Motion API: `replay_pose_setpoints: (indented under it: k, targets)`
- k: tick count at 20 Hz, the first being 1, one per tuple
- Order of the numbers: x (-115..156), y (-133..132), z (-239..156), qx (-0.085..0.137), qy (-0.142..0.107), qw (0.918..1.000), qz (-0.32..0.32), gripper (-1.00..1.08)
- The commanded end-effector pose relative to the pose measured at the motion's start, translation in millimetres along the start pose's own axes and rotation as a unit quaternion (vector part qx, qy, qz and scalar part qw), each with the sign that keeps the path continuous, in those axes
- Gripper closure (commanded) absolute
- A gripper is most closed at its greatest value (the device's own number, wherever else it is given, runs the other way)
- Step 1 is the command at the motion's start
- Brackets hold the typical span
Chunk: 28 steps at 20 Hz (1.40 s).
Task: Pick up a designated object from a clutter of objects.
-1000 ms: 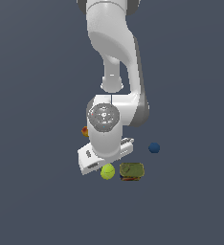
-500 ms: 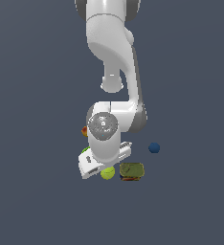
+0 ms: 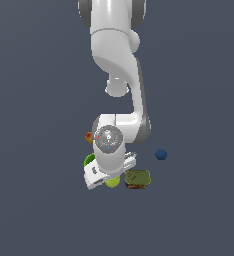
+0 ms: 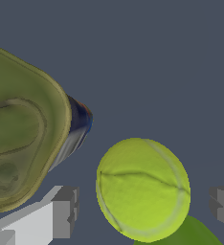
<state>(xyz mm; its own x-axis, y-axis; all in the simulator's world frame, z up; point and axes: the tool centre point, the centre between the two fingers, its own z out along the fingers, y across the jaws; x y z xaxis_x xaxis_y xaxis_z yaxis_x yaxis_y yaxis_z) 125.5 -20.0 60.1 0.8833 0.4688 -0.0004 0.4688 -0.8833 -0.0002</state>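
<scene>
This is looking like a bare simulated test scene, not a real room. A flat, featureless slate-grey ground [image 3: 34,210] is filling both views, with smooth rendered shapes lying on it.

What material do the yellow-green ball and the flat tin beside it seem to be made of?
The yellow-green ball looks like matte felt, with a curved tennis-ball seam. The flat tin looks like metal: an embossed olive lid and a glossy printed side; this is uncertain in a render.

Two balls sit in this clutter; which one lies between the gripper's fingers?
The yellow-green tennis-like ball, lying between the gripper fingers in the wrist view. The smaller dark blue ball sits apart, toward the exterior view's right.
</scene>
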Motion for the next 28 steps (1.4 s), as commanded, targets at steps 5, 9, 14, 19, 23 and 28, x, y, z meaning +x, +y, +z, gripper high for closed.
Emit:
replay_pose_setpoints:
  k: [5, 9, 14, 19, 23, 28]
  targets:
    - [0.4, 0.5, 19.2, 0.000, 0.000, 1.0000, 0.000, -0.92]
    - [0.9, 0.8, 19.0, 0.000, 0.000, 1.0000, 0.000, 1.08]
    - [0.9, 0.8, 19.0, 0.000, 0.000, 1.0000, 0.000, 1.08]
    - [3.9, 2.3, 11.5, -0.003, 0.005, 1.0000, -0.001, 1.08]
    - [3.6, -1.9, 6.8, -0.003, 0.005, 1.0000, -0.001, 1.08]
    - [2.7, -15.6, -8.2, -0.003, 0.005, 1.0000, -0.001, 1.08]
